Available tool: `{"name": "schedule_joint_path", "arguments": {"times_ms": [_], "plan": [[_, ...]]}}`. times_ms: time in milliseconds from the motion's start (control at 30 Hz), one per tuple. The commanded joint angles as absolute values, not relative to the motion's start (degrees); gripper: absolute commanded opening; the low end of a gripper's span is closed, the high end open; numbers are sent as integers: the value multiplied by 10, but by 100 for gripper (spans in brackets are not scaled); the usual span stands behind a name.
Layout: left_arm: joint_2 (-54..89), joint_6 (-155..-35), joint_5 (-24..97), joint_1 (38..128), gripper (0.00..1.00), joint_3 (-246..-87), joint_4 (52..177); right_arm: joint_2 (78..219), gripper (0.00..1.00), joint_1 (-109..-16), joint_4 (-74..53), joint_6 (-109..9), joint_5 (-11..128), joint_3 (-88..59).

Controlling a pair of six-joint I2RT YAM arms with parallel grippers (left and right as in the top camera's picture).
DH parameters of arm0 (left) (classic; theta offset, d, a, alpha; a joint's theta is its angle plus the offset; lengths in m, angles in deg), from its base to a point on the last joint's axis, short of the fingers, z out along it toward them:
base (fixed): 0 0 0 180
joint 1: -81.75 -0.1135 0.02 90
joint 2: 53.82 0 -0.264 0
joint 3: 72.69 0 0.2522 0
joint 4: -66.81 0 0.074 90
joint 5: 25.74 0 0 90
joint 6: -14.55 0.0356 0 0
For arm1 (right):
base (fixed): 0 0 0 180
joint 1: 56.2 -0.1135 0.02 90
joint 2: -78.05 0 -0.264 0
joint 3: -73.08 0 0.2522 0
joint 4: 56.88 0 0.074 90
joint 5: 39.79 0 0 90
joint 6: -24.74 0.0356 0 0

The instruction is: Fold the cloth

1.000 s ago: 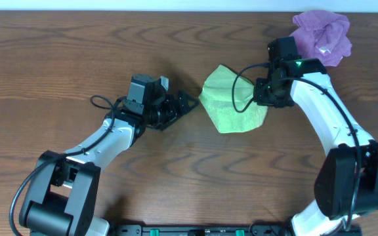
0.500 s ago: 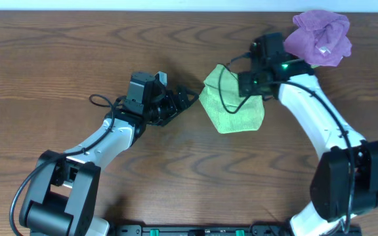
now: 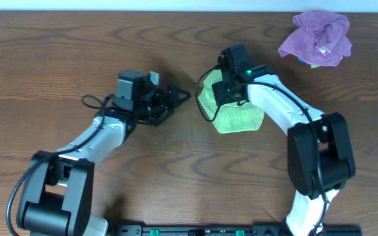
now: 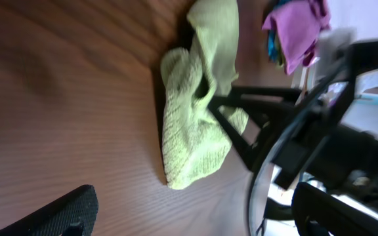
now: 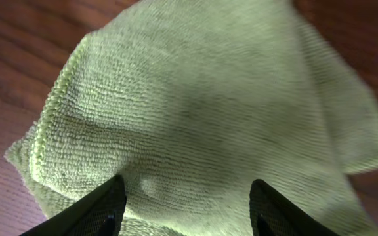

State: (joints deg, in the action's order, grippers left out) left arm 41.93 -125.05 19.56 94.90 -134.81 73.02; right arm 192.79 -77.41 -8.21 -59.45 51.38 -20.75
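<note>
Leftward over the green cloth (image 3: 239, 119) — crumpled at mid-table — the right gripper (image 5: 188, 213) has been shifted; its fingers are partly open, nothing gripped. The left gripper (image 3: 178, 98) is held open and empty near the cloth's left edge.

The left arm (image 3: 97, 134) lies bent and low with the left gripper (image 3: 176, 101) spread wide, while the right arm (image 3: 277, 108) arches inward, the right gripper (image 5: 188, 208) pointing down, seemingly parted less wide.
</note>
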Motion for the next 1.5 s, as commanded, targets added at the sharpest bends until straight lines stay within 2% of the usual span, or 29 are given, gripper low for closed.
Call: {"name": "schedule_joint_path", "arguments": {"times_ms": [0,433,733,900,1067,1300,1333,1467], "plan": [[424,-1230,161,920,95,-1361,733,1929,61,-788,-86,-602,524,-207],[424,-1172,151,878,96,-1361,792,1929,64,-818,-58,-602,547,-214],[424,-1172,152,878,95,-1361,792,1929,69,-822,-88,-622,504,-214],[424,-1172,151,878,96,-1361,792,1936,68,-822,-111,-632,500,-214],[424,-1172,151,878,96,-1361,792,1951,51,-822,-130,-632,500,-214],[424,-1172,146,878,96,-1361,793,1961,40,-822,-129,-632,500,-214],[424,-1172,146,878,96,-1361,793,1961,35,-822,-130,-632,500,-214],[424,-1172,146,878,96,-1361,793,1960,1,-822,-138,-639,500,-218]]}}
